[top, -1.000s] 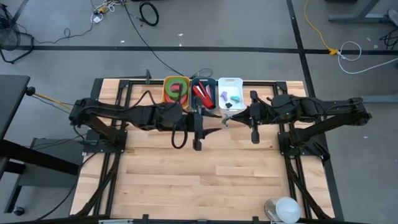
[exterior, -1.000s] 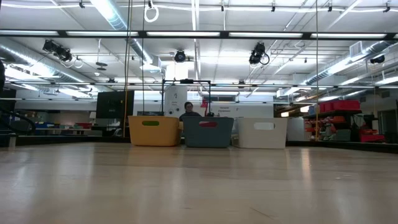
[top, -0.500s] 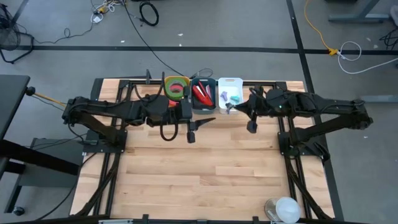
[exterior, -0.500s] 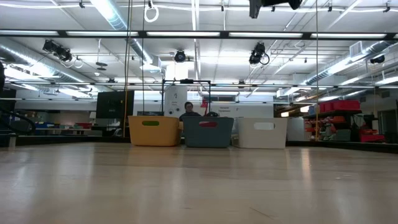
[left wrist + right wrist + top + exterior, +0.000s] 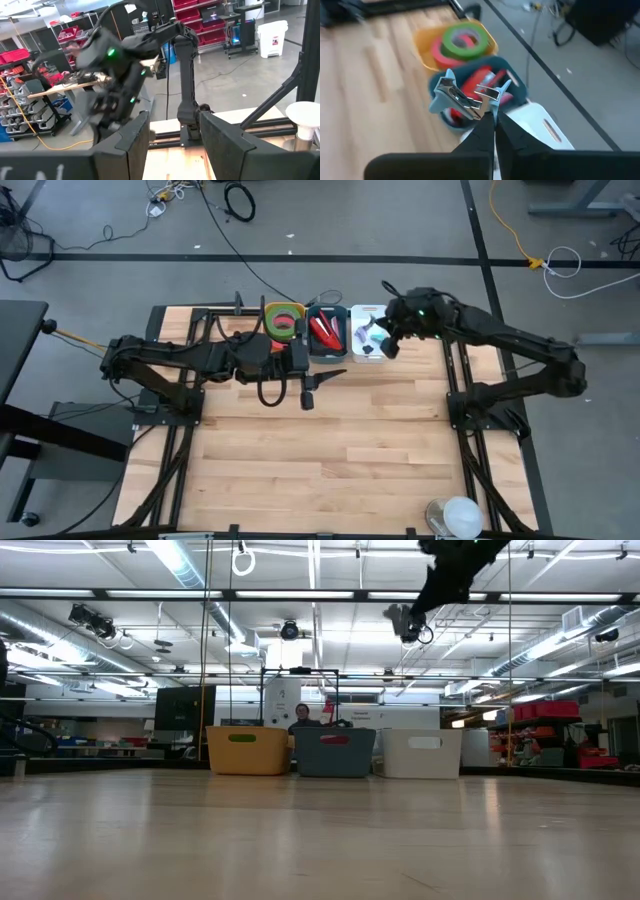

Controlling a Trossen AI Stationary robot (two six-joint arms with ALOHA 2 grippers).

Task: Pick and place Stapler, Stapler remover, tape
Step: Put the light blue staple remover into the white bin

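Note:
My right gripper (image 5: 372, 347) hangs over the white bin (image 5: 371, 313), shut on a staple remover (image 5: 464, 97) with light-blue grips and chrome claws. The low view shows this gripper (image 5: 398, 614) high above the bins. A red stapler (image 5: 482, 80) lies in the blue bin (image 5: 327, 356). Tape rolls (image 5: 465, 42) lie stacked in the yellow bin (image 5: 268, 332), green on pinkish-red. My left gripper (image 5: 318, 386) is open and holds nothing, over the table just near of the blue bin. My right gripper pinches the staple remover between its two fingertips (image 5: 485, 125), at the end nearest the fingers (image 5: 482, 111). The rest juts out past the tips. The remover is lifted clear, over the bins.
Three bins stand side by side at the table's far edge: yellow (image 5: 247, 750), blue (image 5: 335, 752), white (image 5: 422, 753). Small purple and teal items (image 5: 360, 333) lie in the white bin. Bare wood (image 5: 330, 460) fills the table's near half. A person sits beyond the bins (image 5: 303, 717).
My right gripper, shut on the staple remover, has moved toward the table's far edge and has swung round, from near of the white bin to over it. My left gripper drew back a little toward the table's left, then kept still.

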